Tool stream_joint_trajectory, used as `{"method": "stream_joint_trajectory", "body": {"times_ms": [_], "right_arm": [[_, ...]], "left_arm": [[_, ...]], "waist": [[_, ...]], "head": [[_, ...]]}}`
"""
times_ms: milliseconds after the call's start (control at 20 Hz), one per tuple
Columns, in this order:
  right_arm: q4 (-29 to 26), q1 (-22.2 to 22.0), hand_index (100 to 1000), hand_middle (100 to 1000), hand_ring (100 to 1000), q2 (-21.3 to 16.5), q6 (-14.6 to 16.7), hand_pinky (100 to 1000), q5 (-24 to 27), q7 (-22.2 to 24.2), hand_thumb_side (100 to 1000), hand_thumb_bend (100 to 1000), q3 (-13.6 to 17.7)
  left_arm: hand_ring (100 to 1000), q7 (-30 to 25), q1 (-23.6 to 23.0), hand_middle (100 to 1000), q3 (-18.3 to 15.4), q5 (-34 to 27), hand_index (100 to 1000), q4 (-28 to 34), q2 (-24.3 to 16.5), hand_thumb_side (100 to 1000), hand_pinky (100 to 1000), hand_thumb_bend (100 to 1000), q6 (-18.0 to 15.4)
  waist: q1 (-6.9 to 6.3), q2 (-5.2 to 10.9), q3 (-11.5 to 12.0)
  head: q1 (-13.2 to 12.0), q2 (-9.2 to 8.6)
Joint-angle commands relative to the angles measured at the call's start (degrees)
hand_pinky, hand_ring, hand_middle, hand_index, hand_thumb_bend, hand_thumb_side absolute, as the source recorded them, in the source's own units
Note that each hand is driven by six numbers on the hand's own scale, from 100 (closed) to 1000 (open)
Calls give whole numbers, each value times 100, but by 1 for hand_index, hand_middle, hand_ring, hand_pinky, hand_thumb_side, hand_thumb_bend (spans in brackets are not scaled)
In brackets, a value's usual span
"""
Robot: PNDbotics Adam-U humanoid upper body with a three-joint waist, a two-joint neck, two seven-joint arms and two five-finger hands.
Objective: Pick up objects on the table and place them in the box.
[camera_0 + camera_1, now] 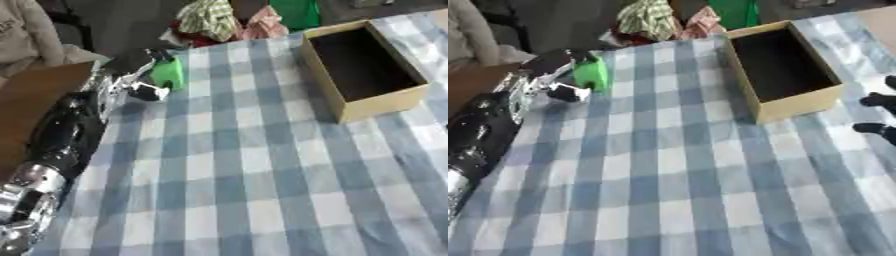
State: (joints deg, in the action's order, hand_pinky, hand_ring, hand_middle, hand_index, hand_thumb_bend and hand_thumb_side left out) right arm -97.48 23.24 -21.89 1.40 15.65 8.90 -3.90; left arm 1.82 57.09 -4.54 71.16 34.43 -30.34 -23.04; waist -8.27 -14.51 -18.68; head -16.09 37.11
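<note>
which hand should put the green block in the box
Left. The left hand is already at the green block at the table's far left, seemingly holding it. Only dark fingertips of the right hand show, right of the box.

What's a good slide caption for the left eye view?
Left hand grips a green block at the checked tablecloth's far left; the cardboard box sits open.

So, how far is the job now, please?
Nothing looks done: the box shows only its dark inside. In hand: the left hand is curled round a green object near the far left edge. Left: carrying it to the box. The right hand waits beside the box.
</note>
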Motion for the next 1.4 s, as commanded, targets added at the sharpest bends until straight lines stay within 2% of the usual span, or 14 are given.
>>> {"method": "stream_joint_trajectory", "body": {"times_ms": [50, 200, 250, 300, 550, 950, 1400], "right_arm": [[-63, 75, 952, 718, 1000, -58, -1, 704, -64, -7, 706, 100, 27], [-50, 54, 952, 717, 1000, -62, -3, 704, -60, -11, 700, 100, 30], [-47, 47, 952, 717, 1000, -63, -2, 704, -57, -11, 696, 100, 30], [-43, 41, 952, 717, 1000, -64, -2, 704, -54, -10, 695, 100, 30], [-32, 7, 952, 717, 1000, -79, 3, 704, -27, 3, 680, 100, 29], [-21, -17, 943, 717, 1000, -70, -2, 705, 8, 81, 668, 100, -25], [19, 27, 937, 715, 1000, 14, -55, 705, 33, 262, 677, 100, -208]], "left_arm": [[621, 218, 35, 515, -41, 153, 667, 19, -204, 296, 618, 100, 48], [535, 557, 30, 437, -65, 79, 609, 53, -207, 261, 570, 100, 22], [516, 666, 31, 417, -67, 33, 596, 70, -211, 306, 563, 100, 1], [511, 759, 32, 411, -64, -15, 594, 85, -218, 255, 561, 100, -21], [474, 918, 80, 386, -15, -273, 594, 227, -271, 248, 567, 100, -181], [457, 556, 278, 387, 179, -1027, 602, 646, -100, 244, 579, 100, -596], [462, -45, 643, 389, 612, -1694, 605, 1253, 706, 246, 589, 100, -1085]], "waist": [[53, 101, 17], [67, 152, 38], [73, 175, 49], [78, 197, 60], [112, 329, 134], [178, 481, 194], [244, 526, 91]], "head": [[-10, -51], [-6, -45], [-7, -42], [-7, -38], [3, -16], [-31, -9], [-180, -58]]}}
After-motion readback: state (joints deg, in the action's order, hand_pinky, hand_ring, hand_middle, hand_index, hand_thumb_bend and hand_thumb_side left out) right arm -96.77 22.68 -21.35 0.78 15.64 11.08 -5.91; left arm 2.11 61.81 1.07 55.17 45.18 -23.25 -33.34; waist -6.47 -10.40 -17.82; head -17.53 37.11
